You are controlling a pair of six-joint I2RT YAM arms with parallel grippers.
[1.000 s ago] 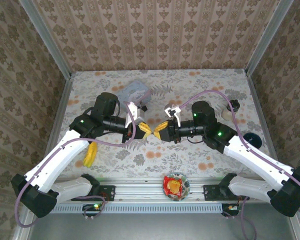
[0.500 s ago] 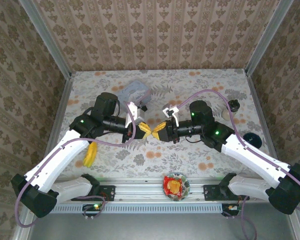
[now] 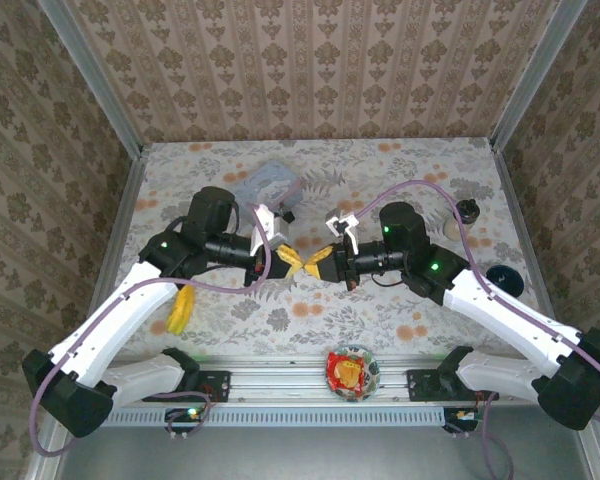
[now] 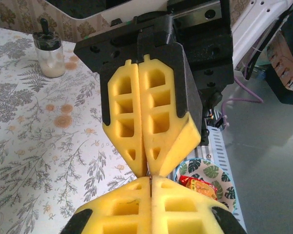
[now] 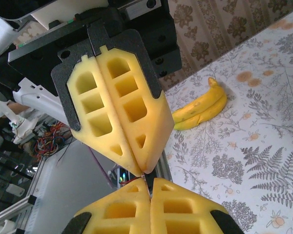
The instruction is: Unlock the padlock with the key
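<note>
Top external, left pincer closed, tip against closed right pincer, perhaps pinching the key, banana nearby.

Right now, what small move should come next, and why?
Probably ease the left gripper open to release: both it and the right gripper are shut, tips touching, and the dark sliver, likely the key, seems held in the right one's tips.

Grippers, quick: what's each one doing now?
Left gripper: closed; contents cannot be told.
Right gripper: closed; contents cannot be told.
</note>
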